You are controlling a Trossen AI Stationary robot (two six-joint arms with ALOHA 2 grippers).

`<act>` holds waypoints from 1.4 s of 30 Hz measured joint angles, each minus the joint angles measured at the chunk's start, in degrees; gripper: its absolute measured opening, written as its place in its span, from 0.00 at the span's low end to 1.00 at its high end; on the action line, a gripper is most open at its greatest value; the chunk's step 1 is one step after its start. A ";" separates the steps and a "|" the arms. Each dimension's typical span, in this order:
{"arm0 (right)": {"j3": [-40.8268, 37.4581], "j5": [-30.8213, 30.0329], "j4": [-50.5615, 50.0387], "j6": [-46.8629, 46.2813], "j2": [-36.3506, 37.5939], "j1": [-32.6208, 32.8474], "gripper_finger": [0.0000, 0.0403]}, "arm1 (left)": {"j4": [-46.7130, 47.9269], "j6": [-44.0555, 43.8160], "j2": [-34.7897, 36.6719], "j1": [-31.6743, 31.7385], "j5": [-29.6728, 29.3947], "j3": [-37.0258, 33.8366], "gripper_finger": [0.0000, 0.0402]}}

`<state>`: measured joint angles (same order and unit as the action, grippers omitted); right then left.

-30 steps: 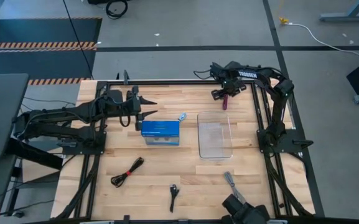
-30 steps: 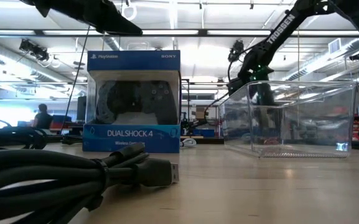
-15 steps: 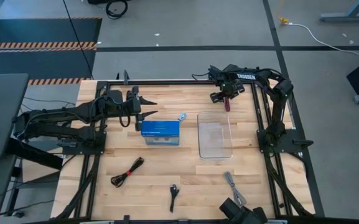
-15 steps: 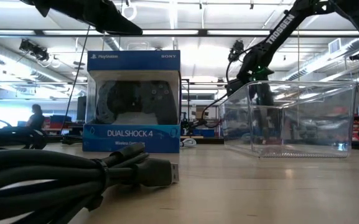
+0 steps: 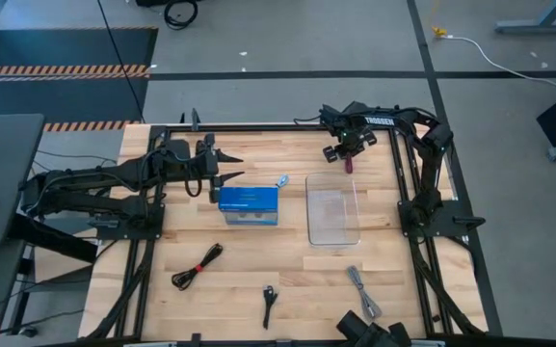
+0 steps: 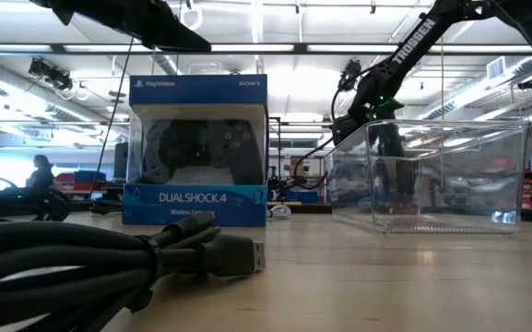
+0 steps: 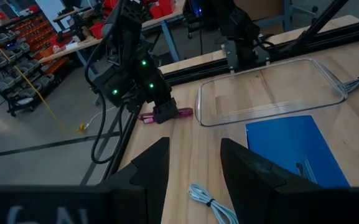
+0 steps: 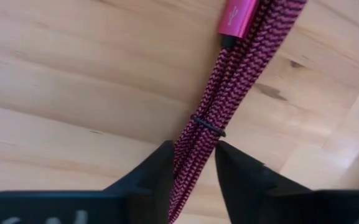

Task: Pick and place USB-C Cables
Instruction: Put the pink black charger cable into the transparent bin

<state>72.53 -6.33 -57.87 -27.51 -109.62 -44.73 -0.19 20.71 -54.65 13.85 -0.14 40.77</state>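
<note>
The right gripper (image 8: 191, 163) is closing its fingers on both sides of the magenta cable (image 8: 229, 93), which lies on the table (image 5: 297, 260) at the far edge. Just in front of it sits the clear tray (image 5: 332, 209), beside the blue box (image 5: 249, 204). The left gripper (image 7: 195, 168) hovers apart, fingers spread, beside the box.

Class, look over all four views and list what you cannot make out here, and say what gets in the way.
- Right wrist view: the magenta cable runs off the top edge, so its far end is cut off.
- Right pincer: its fingers flank the cable; whether they have clamped is unclear.
- High view: the cable by the bottom edge is partly covered by a dark moving object.
- Low view: the tray blurs what stands behind it.
</note>
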 joint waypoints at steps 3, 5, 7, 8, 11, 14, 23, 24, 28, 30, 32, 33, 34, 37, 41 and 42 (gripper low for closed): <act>0.00 -0.02 -0.02 0.02 0.00 0.00 0.20 | 0.02 0.00 0.00 0.00 0.00 0.00 0.38; 0.00 0.00 0.00 0.07 0.00 0.00 0.13 | 0.02 0.00 0.00 0.00 -0.01 0.00 0.38; 0.00 0.00 -0.01 0.41 0.00 0.00 0.07 | 0.00 0.02 0.00 0.00 -0.01 0.00 0.38; 0.00 0.00 -0.02 0.57 0.02 -0.02 0.04 | 0.00 0.01 0.00 0.00 0.00 0.00 0.38; 0.00 0.02 -0.28 1.83 0.02 -0.15 0.03 | 0.00 0.02 0.00 0.00 0.00 0.00 0.38; 0.00 0.25 -1.91 2.26 0.02 -0.52 0.05 | 0.02 0.02 0.00 0.00 0.00 0.00 0.38; 1.80 1.45 -7.03 4.09 5.10 -1.19 0.01 | -0.02 0.07 0.00 0.13 -0.02 0.00 0.38; 2.35 1.55 -7.32 4.08 6.21 -1.06 0.01 | -0.03 0.08 0.00 0.13 -0.02 -0.01 0.38; 4.93 2.25 -9.33 2.80 11.11 0.39 0.01 | -0.03 0.84 0.00 0.11 -0.02 -0.02 0.38; 6.35 3.14 -11.41 2.21 13.48 1.46 0.01 | -0.04 0.85 0.00 0.13 -0.04 0.00 0.38; 8.07 3.32 -13.77 1.06 15.74 2.70 0.01 | -0.05 0.90 0.00 0.11 -0.04 -0.02 0.38; 9.06 3.32 -14.75 0.24 16.91 3.39 0.01 | -0.05 0.91 0.00 0.13 -0.04 -0.02 0.38; 9.97 3.32 -15.66 -0.70 18.00 4.03 0.01 | -0.04 0.91 0.00 0.11 -0.03 -0.02 0.38; 12.20 4.02 -17.76 -4.11 20.88 6.58 0.01 | -0.04 0.92 0.00 0.13 -0.04 -0.02 0.38; 12.98 8.45 -18.10 -9.56 23.56 10.95 0.01 | -0.06 0.92 0.00 0.13 -0.04 -0.02 0.38; 12.97 9.73 -18.29 -10.95 23.77 12.13 0.01 | -0.04 0.92 0.00 0.11 -0.04 -0.02 0.38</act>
<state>85.51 3.40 -76.15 -38.46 -85.86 -32.60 -0.23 21.63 -54.65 13.96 -0.19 40.75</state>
